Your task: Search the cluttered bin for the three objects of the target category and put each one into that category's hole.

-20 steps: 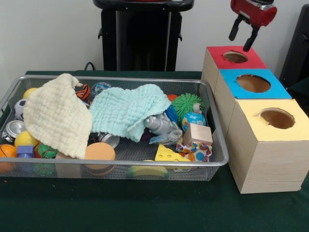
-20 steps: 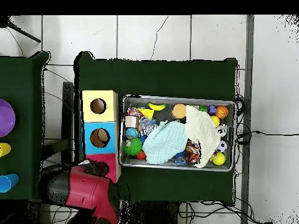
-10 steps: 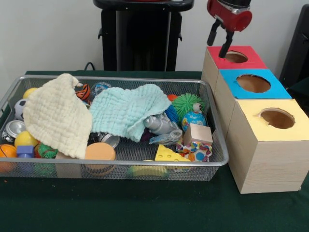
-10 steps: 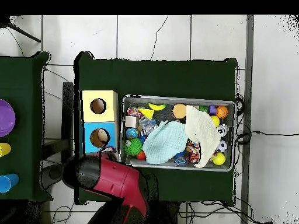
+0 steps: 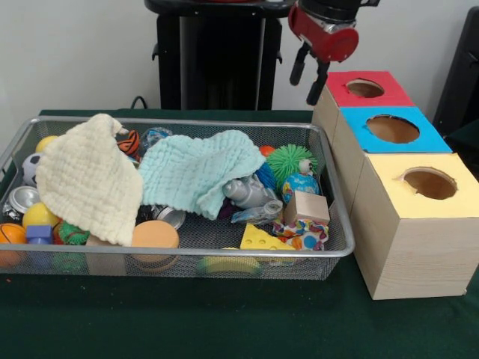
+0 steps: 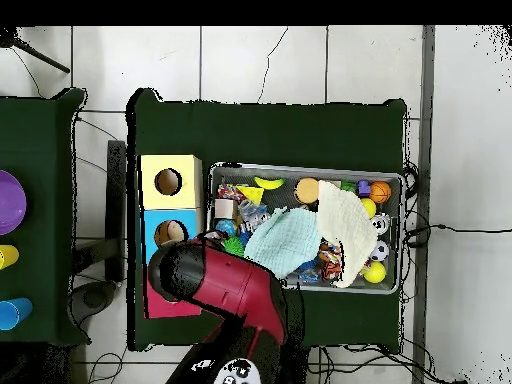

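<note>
Front view: hand (image 5: 307,77) above bin (image 5: 329,250) corner

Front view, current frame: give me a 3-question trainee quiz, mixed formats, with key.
1. True or false: the gripper is holding an object from the bin.
2. Multiple choice: the boxes stand in a row beside the bin. Which one is nearest the camera? A) red box B) blue box C) yellow box
3. Fill in: the pale yellow cloth lies next to a ____ cloth that covers the middle of the bin.

Key
1. False: the fingers are apart with nothing between them, up in the air beside the red box.
2. C.
3. Light blue (mint).
</note>
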`<state>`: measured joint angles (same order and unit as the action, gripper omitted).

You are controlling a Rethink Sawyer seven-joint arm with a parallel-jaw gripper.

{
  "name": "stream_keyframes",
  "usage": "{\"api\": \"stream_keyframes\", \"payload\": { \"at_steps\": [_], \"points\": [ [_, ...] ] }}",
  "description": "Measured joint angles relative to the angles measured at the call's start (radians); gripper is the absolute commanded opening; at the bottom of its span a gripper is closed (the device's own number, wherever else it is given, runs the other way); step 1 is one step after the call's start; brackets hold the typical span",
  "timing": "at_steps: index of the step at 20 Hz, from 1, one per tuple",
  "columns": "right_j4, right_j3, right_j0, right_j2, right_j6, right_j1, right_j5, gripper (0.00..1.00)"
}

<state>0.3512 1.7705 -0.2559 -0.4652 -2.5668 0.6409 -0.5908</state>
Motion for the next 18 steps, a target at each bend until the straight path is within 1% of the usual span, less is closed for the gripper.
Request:
{"api": "stream_keyframes", "payload": {
  "at_steps": [5, 10, 15, 16, 18],
  "points": [
    [-0.045, -0.076, 0.063, 0.021, 0.000, -0.041, -0.004, 1.00],
    [-0.067, -0.152, 0.107, 0.039, 0.000, -0.076, -0.026, 1.00],
    [-0.093, -0.266, 0.170, 0.065, 0.000, -0.114, -0.109, 1.00],
    [-0.105, -0.303, 0.195, 0.076, 0.000, -0.121, -0.147, 1.00],
    [-0.117, -0.333, 0.216, 0.087, 0.000, -0.124, -0.180, 1.00]
  ]
}}
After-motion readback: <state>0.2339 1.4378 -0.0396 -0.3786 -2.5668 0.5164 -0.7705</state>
